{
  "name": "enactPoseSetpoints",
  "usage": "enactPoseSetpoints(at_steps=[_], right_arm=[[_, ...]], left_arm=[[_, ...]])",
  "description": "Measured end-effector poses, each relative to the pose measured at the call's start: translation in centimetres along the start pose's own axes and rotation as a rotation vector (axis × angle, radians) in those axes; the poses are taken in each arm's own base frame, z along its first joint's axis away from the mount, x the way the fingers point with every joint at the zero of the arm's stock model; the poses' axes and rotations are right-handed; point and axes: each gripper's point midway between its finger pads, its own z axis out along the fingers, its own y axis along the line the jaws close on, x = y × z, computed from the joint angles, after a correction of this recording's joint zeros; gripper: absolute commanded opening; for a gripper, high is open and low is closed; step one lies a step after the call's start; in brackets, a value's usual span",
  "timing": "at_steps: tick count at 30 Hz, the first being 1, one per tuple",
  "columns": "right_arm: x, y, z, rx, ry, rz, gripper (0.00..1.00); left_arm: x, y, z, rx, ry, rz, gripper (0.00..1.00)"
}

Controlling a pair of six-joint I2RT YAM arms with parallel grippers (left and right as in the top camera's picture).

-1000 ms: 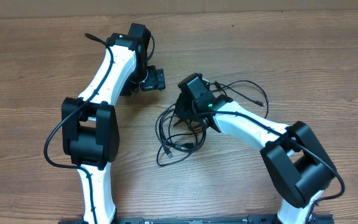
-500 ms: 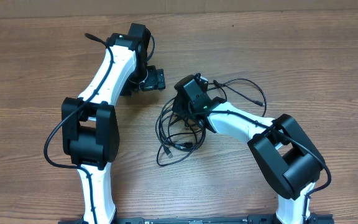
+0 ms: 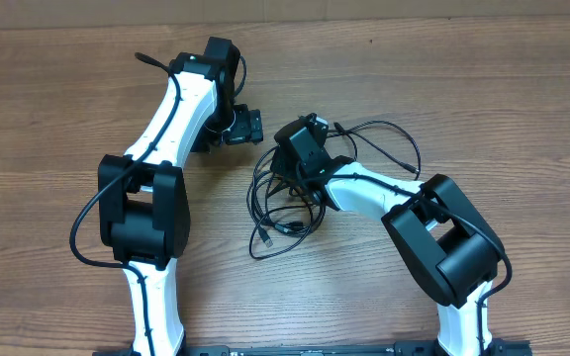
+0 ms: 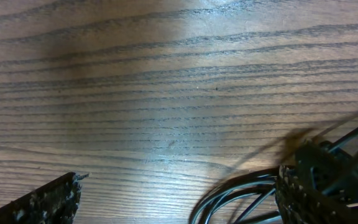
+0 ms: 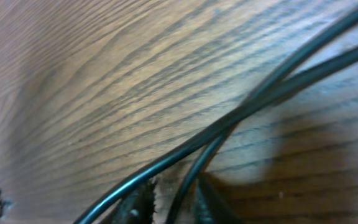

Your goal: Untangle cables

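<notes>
R gripper [image 3: 287, 170] is down in the cables [image 3: 287, 213], mid-frame in overhead, at the upper-left edge of the tangle. R wrist cam: jaws nearly closed, narrow gap only. Fingertips [image 5: 132, 208] poke in at bottom centre w/ one thin black strand running up betw them. A 2nd strand crosses it just above, and both sweep to the upper right. A sliver of wood shows betw the left tip and the strand, so can't tell if it's clamped or just straddled. L gripper [image 3: 246, 127] sits upper centre-left in overhead, just above-left of the tangle, low over the wooden table [image 3: 483, 89]. Its jaws are fully wide, holding nothing. L wrist cam: fingers [image 4: 42, 202] at the bottom corners, bare wood betw them, cable loops curving in at bottom right next to the right-hand finger. Blurry strands cross that finger, contact unclear. Cable layout in overhead: main knot at centre, loose loops fanning toward upper right, one loop trailing to lower left w/ a plug end [image 3: 264, 238] lying on the table.
</notes>
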Motion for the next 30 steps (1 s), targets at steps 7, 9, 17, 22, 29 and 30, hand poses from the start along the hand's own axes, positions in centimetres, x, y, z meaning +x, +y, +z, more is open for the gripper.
enactPoseSetpoints(at_steps=[7,9,17,22,29,30], right_arm=[[0.2,-0.8,-0.2,0.039,0.014,0.002,0.04],[0.3,-1.2,-0.9,0.057,0.035,-0.009,0.04],[-2.4,0.4,-7.3,-0.006,0.047,-0.067,0.04],[-3.6,2.1,-11.9,-0.065,0.027,-0.092,0.04],[-2.6,2.5,-12.7,-0.097,0.081,-0.124,0.04],[-2.4,2.4,-12.7,-0.096,0.09,-0.126,0.04]], left_arm=[[0.0,0.0,0.0,0.0,0.0,0.0,1.0],[0.0,0.0,0.0,0.0,0.0,0.0,0.99],[0.0,0.0,0.0,0.0,0.0,0.0,1.0],[0.0,0.0,0.0,0.0,0.0,0.0,0.99],[0.0,0.0,0.0,0.0,0.0,0.0,0.99],[0.0,0.0,0.0,0.002,0.0,0.0,1.0]])
